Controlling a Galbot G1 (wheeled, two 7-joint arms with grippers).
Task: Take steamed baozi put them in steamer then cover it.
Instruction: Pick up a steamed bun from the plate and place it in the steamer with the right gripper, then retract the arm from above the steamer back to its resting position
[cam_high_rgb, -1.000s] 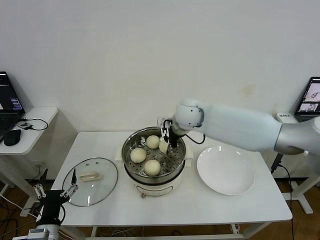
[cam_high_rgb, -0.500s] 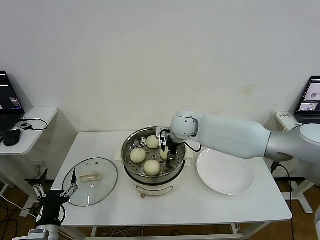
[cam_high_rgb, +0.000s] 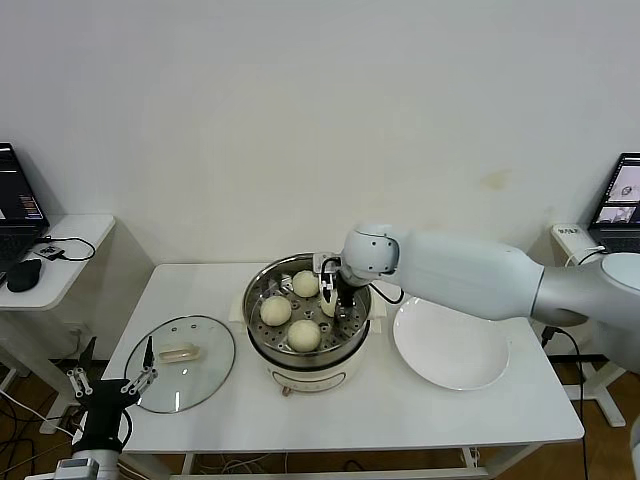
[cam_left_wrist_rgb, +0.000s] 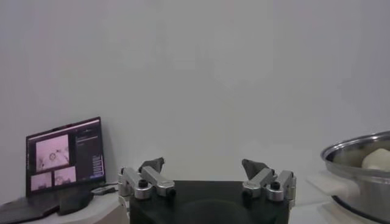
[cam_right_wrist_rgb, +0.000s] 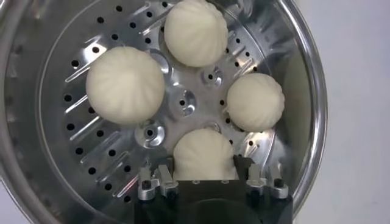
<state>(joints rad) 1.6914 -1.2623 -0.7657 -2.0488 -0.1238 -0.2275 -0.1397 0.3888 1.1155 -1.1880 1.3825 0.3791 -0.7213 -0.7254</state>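
The steamer stands mid-table on its cream base. Four baozi lie on its perforated tray. My right gripper reaches down inside the pot and is opening around the fourth baozi, low over the tray. In the right wrist view the gripper has a finger on each side of that baozi, and the other three lie around the tray. The glass cover lies flat on the table, left of the steamer. My left gripper is open and parked near the table's front left corner.
An empty white plate lies right of the steamer, under my right arm. A side desk with a laptop stands at far left. In the left wrist view the open gripper faces the wall, with the steamer's rim at one side.
My right gripper has gone down into the steamer with the baozi and the arm has dropped lower. In the last half second it has barely moved. The left arm has not moved.
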